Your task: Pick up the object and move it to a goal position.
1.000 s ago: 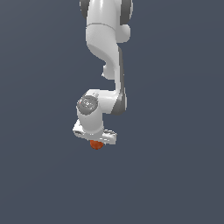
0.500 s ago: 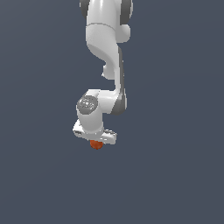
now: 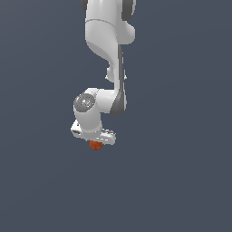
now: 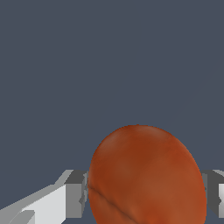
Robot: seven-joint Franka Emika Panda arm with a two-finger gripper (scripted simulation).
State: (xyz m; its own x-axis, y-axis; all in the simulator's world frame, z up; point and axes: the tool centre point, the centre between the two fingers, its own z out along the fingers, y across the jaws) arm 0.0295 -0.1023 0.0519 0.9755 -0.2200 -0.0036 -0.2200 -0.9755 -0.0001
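The object is a small orange-red ball (image 3: 95, 145) that peeks out just under the white hand of the arm in the exterior view. In the wrist view the ball (image 4: 146, 175) fills the space between the two grey fingers (image 4: 75, 192), with one pad against each side. My gripper (image 3: 95, 143) is shut on the ball and holds it in the air above the dark grey floor. Most of the ball is hidden behind the hand in the exterior view.
The white arm (image 3: 108, 50) reaches down from the top of the exterior view. Around it there is only uniform dark grey ground (image 3: 181, 172).
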